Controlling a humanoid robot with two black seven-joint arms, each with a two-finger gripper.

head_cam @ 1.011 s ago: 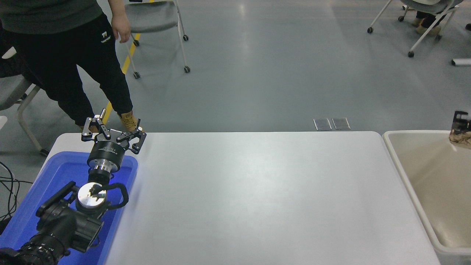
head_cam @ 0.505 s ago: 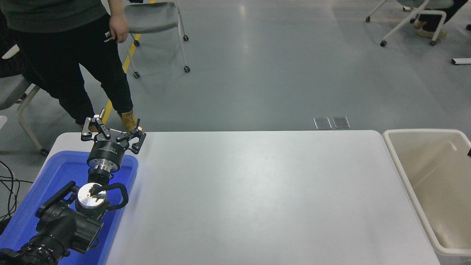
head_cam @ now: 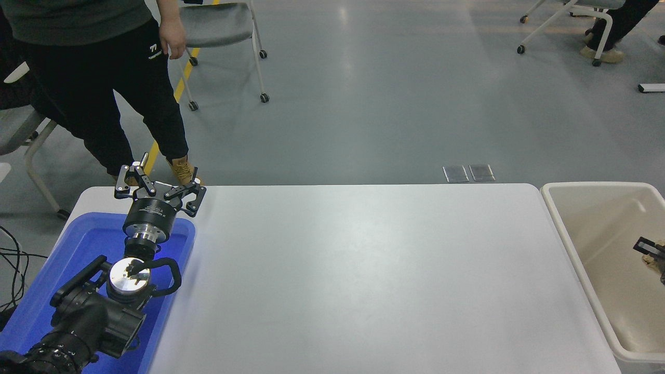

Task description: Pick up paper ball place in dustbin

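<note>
1. Location of the task item: the paper ball [head_cam: 656, 255] shows only as a sliver of tan, creased paper at the right frame edge, inside the outline of the dustbin [head_cam: 576, 236], beside the tip of the right gripper [head_cam: 649, 246].
2. Right gripper: only a black tip is in frame. Whether its jaws grip the ball or have let go cannot be told.
3. Left gripper [head_cam: 158, 188]: parked at the far left corner of the tabletop [head_cam: 353, 270], above the blue tray [head_cam: 179, 259], jaws spread wide and holding nothing.
4. Risk, judged: crumpled paper is light and springy; if it is released close to the rounded rim, it could bounce or catch on a jaw and come back out with it.
5. Risk, judged: the bin's walls are smooth, hard plastic; a low gripper could knock the near wall on its way out.
6. Materials: bin cream, thick-rimmed, rectangular; tabletop white, matte, round-cornered; tray glossy blue plastic.
7. Bystander: a person [head_cam: 93, 62] stands beyond the table's far left corner, clear of both arms.
</note>
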